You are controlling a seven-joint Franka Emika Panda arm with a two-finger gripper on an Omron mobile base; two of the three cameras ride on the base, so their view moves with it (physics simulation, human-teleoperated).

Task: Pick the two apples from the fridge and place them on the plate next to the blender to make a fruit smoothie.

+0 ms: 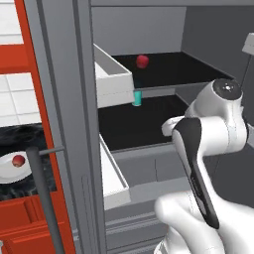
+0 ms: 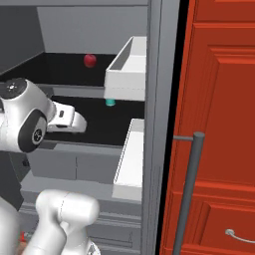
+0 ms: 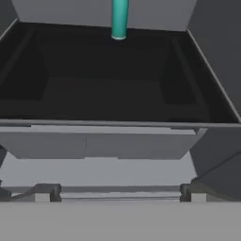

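Note:
The fridge (image 1: 139,30) stands open in front of me. One dark red apple (image 1: 142,61) (image 2: 90,60) rests on its upper black shelf, towards the back. The other apple (image 1: 19,160) lies on the white plate (image 1: 6,173), on the dark counter at far left. My gripper (image 3: 117,195) is open with nothing between its fingers. It points into the lower black shelf, below the shelved apple and well short of it. The white hand (image 2: 67,118) hovers at that shelf's front edge. The blender is out of view.
A teal cylinder (image 1: 137,98) (image 3: 119,19) stands at the back of the lower shelf. Pale grey door bins (image 1: 113,79) (image 2: 127,74) jut out beside the shelves. A dark bar handle (image 1: 43,193) and red cabinets (image 2: 219,124) flank the fridge.

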